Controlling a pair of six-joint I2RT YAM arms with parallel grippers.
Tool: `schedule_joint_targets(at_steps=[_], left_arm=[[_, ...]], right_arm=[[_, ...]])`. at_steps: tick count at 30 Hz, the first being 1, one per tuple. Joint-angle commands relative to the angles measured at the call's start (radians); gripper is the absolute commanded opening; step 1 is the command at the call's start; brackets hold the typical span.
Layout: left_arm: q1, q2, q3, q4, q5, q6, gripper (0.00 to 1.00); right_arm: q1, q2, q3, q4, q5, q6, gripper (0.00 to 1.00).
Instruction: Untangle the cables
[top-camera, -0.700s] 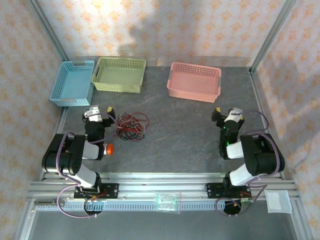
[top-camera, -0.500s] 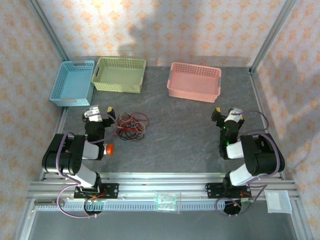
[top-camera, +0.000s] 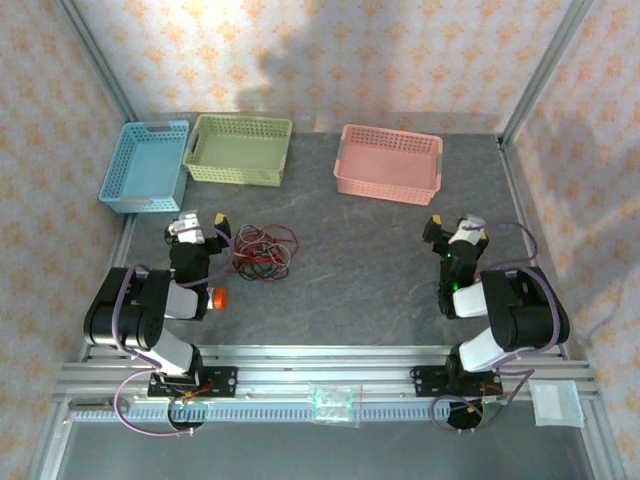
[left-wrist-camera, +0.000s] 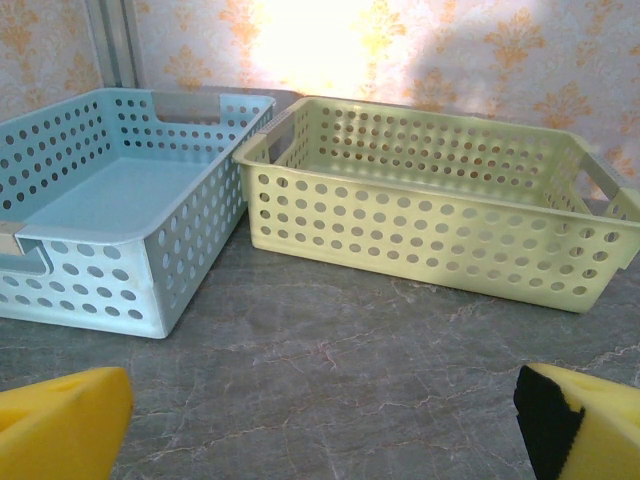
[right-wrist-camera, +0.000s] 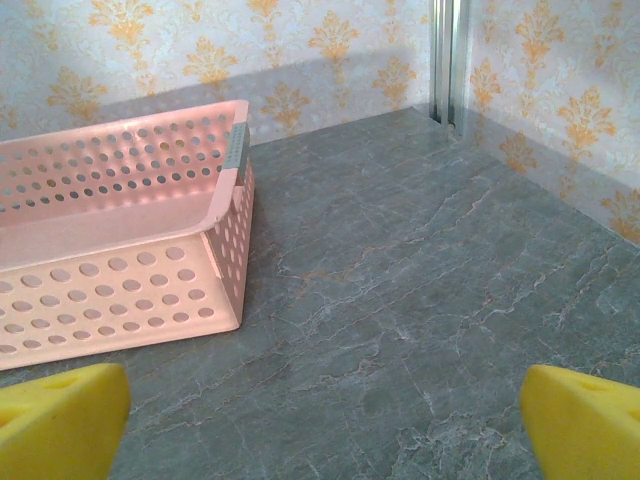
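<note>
Grey marbled tabletop carries the cables, a red-and-black tangle just beside the left gripper, whose jaws stand apart and empty, like those of the right gripper. Good practice is probably to pinch a single outer loop and lift it slowly.

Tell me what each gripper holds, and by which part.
Nothing is held. The left gripper and right gripper both stand open and empty; the cables lie loose near the left one.

A grey, pale-veined desk bears a pale blue perforated plastic basket, a yellow-green perforated plastic basket and a pink perforated plastic basket. The thin looped cables are red and black.
</note>
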Motion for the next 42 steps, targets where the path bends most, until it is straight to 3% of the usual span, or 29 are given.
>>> schedule_joint_targets(at_steps=[1, 9, 13, 20, 26, 31, 36, 42], left_arm=[[-0.002, -0.006, 0.006, 0.012, -0.012, -0.004, 0.99], [-0.027, -0.009, -0.02, 0.059, -0.016, 0.026, 0.99], [-0.074, -0.085, -0.052, 0.051, -0.084, 0.061, 0.99], [-0.167, -0.345, 0.015, -0.298, -0.214, 0.064, 0.99], [-0.173, -0.494, 0.113, -0.518, -0.162, -0.009, 0.99], [-0.173, -0.48, 0.332, -0.859, -0.194, -0.162, 0.99], [-0.171, -0.4, 0.564, -1.269, -0.451, -0.466, 0.99], [-0.163, -0.297, 0.712, -1.38, -0.281, -0.445, 0.99]], right_arm=[[-0.004, -0.004, 0.007, 0.033, -0.004, -0.004, 1.0], [-0.004, -0.008, 0.002, 0.041, -0.004, -0.005, 1.0], [0.003, -0.063, 0.016, -0.029, 0.009, -0.01, 1.0], [0.007, -0.259, 0.035, -0.255, -0.014, 0.039, 1.0], [0.007, -0.454, 0.064, -0.427, 0.012, 0.146, 1.0], [0.005, -0.546, 0.161, -0.602, -0.126, 0.134, 1.0], [0.006, -0.571, 0.289, -0.796, -0.139, 0.215, 1.0], [0.005, -0.455, 0.533, -1.131, -0.003, 0.382, 1.0]])
